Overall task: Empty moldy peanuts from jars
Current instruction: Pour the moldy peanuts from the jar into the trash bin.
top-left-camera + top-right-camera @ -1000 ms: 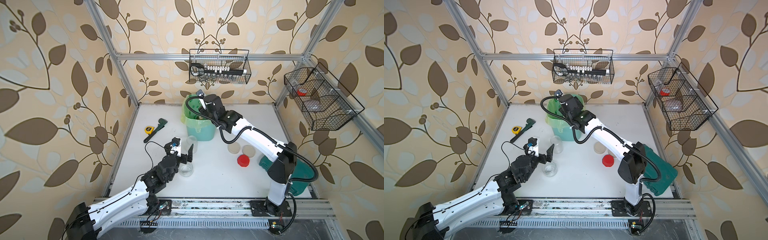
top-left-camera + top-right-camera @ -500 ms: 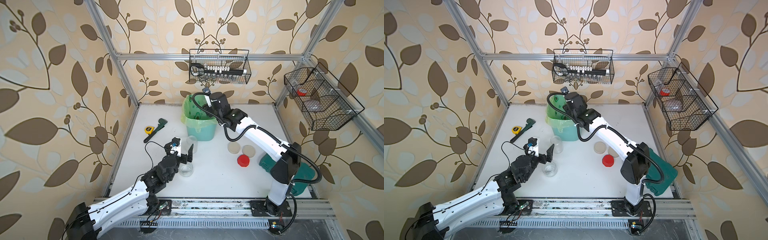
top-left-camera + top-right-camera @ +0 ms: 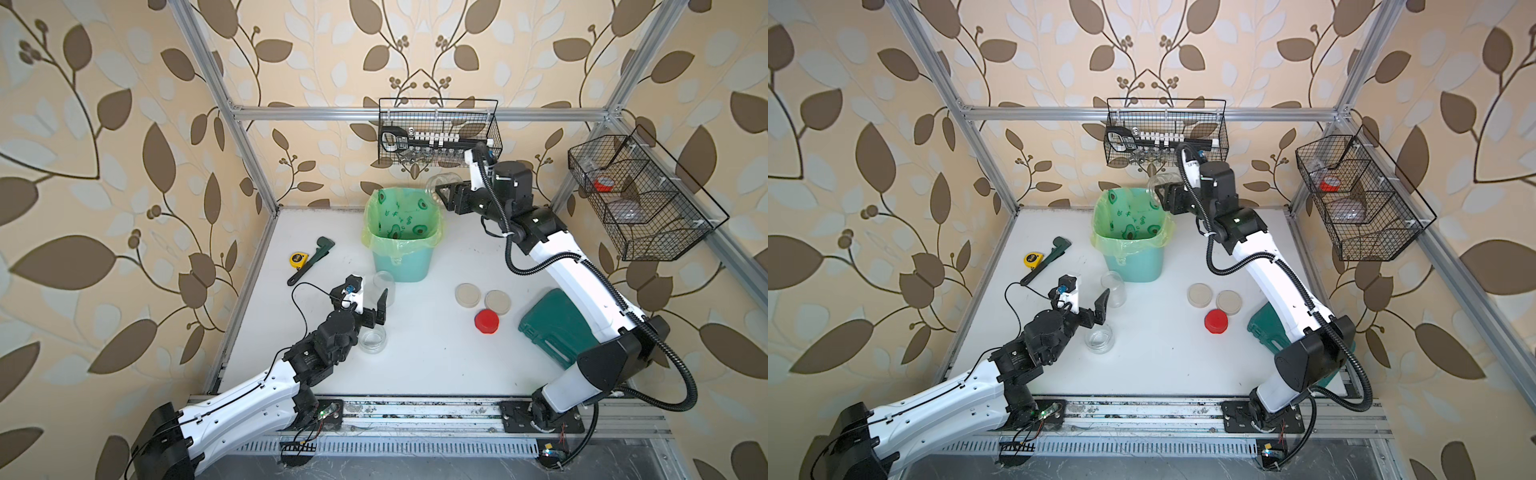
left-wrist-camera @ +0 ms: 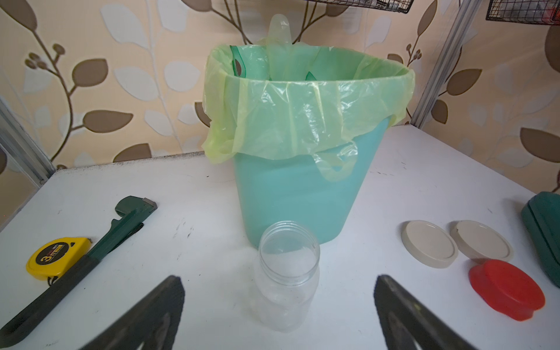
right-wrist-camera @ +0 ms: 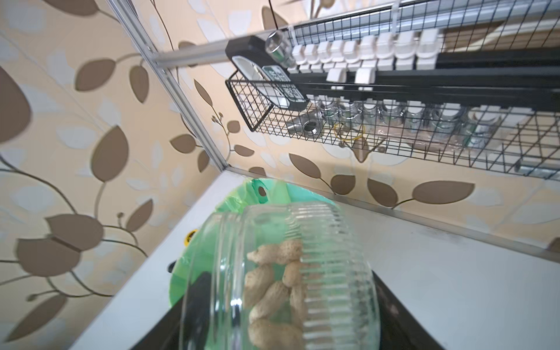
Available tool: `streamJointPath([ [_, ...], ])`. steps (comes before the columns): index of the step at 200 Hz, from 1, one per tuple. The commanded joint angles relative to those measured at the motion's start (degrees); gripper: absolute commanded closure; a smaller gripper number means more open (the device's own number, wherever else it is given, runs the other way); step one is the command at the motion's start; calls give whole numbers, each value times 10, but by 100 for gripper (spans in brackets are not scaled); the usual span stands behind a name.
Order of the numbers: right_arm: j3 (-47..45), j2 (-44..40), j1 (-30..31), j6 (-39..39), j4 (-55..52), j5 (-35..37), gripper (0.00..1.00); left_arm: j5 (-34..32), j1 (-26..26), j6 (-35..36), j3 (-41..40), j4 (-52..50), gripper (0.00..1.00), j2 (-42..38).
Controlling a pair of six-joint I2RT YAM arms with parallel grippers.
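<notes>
My right gripper is shut on a short ribbed glass jar, held on its side above the far right rim of the bin, mouth toward the bin. Several moldy peanuts lie inside it. My left gripper stands open low over the table. A taller lidless jar, empty, stands just ahead between its fingers, untouched. Another short empty jar sits beside the left wrist. Two beige lids and a red lid lie on the table.
A yellow tape measure and a green wrench lie left of the bin. A dark green case sits under the right arm. Wire baskets hang on the back wall and the right wall.
The right arm has carried the jar rightward across the bin's opening to its far right rim. The left arm has stayed still.
</notes>
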Motion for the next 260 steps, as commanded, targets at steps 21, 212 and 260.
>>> streamJointPath([
  [21, -40, 1, -42, 127, 107, -218, 100, 5, 8, -7, 20, 21, 1, 3],
  [212, 53, 80, 89, -147, -36, 224, 100, 6, 8, -6, 19, 18, 1, -4],
  [260, 80, 102, 124, -189, -42, 292, 100, 6, 8, -7, 19, 17, 1, -5],
])
